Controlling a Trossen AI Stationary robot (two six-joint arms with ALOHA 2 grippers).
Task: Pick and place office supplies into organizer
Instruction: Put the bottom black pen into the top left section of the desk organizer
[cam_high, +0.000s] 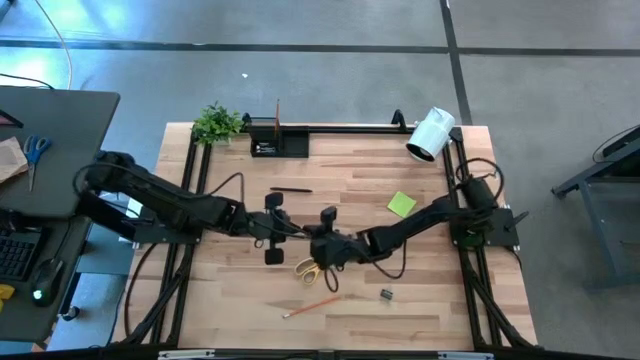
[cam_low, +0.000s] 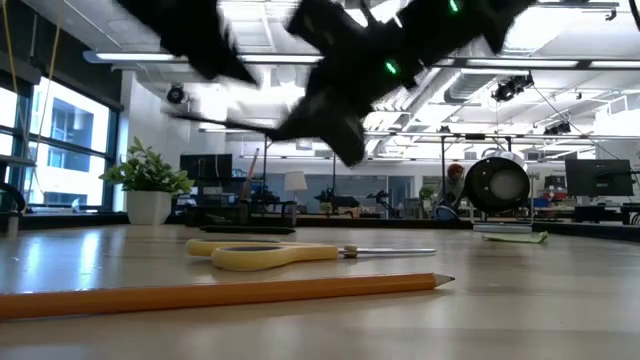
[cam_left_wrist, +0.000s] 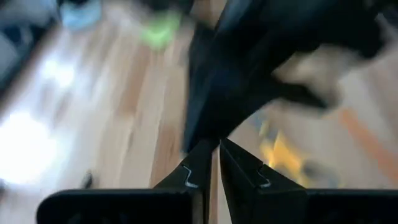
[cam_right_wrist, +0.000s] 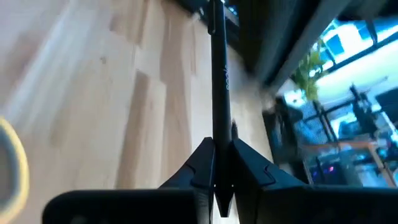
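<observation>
The right gripper pinched a black pen above the table's middle, close over the yellow-handled scissors. The left gripper hung beside it, fingers together, holding nothing. Nearer lay an orange pencil; farther off, the organizer stood at the table's back edge.

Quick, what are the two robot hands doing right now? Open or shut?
Left gripper: shut, holding nothing that shows.
Right gripper: shut on a black pen, above the table near the yellow scissors.
</observation>
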